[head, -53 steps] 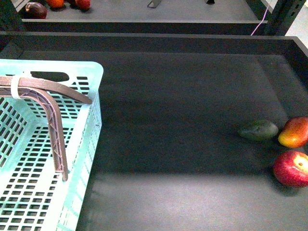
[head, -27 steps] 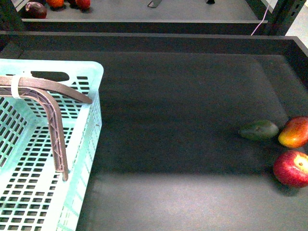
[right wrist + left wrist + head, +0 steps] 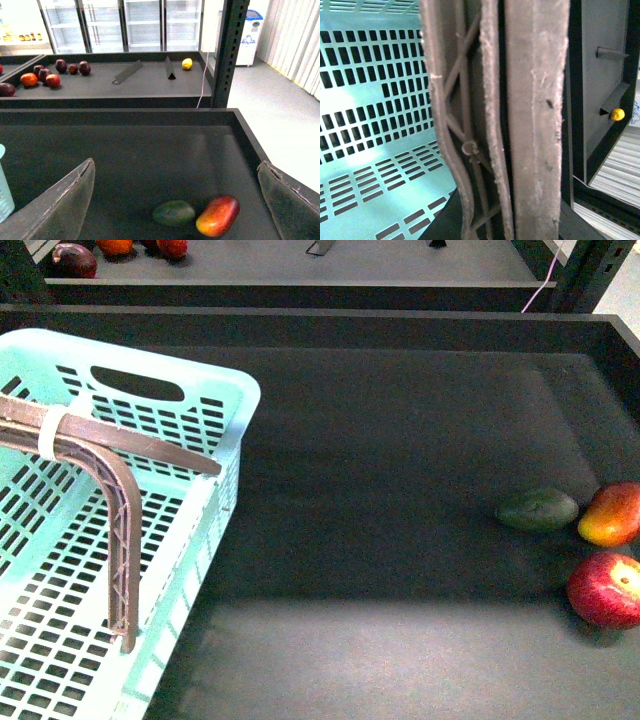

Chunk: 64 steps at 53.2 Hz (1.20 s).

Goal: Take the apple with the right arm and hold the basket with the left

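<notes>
Lying on table [image 3: 400,490]: apple [image 3: 607,590], round, glossy deep red, yellow patch; front right, beside mango [image 3: 612,515].
Right fingers [image 3: 60,205]: rough grey pads, spread wide, empty; apple well apart from them.
Basket [image 3: 205,405]: mint slotted plastic, left; ribbed brown handles [image 3: 465,125].
Left fingers: closed on basket handle.

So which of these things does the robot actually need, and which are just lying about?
Belongs to the job:
- red apple
- mint-blue basket, with its brown handles

Just lying about:
- dark green oval fruit
- red-orange mango-like fruit
- dark purple fruit on the far shelf
- small yellow fruit, also on that shelf
</notes>
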### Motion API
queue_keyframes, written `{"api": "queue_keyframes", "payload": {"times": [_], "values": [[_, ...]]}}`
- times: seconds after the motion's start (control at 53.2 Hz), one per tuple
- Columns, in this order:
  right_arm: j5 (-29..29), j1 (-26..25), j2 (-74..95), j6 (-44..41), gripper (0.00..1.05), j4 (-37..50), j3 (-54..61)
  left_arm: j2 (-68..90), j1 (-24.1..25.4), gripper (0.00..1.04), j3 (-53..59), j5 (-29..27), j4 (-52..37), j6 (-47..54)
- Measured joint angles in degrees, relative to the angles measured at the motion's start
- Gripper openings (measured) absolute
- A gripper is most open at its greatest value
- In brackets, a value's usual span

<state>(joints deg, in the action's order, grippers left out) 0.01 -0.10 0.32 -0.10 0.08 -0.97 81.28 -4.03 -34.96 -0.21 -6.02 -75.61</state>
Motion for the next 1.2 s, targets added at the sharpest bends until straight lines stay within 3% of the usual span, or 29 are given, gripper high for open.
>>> {"api": "queue_keyframes", "payload": {"times": [0.226,0.433,0.658,0.884,1.204], "values": [[0.0,0.0,0.0,0.0,0.96,0.0,0.0,-2.54,-7.04,0.18,-6.29,-1.03,6.21,0.33],[0.0,0.0,0.0,0.0,0.96,0.0,0.0,-1.73,-20.06,0.17,-16.94,-2.69,11.47,-0.31],[0.0,0.0,0.0,0.0,0.96,0.0,0.0,0.87,-28.7,0.17,-22.49,-3.19,12.04,-0.09],[0.0,0.0,0.0,0.0,0.96,0.0,0.0,3.67,-34.14,0.17,-23.65,-3.19,11.54,0.94],[0.0,0.0,0.0,0.0,0.96,0.0,0.0,3.91,-34.64,0.17,-23.65,-3.06,9.31,4.85]]}}
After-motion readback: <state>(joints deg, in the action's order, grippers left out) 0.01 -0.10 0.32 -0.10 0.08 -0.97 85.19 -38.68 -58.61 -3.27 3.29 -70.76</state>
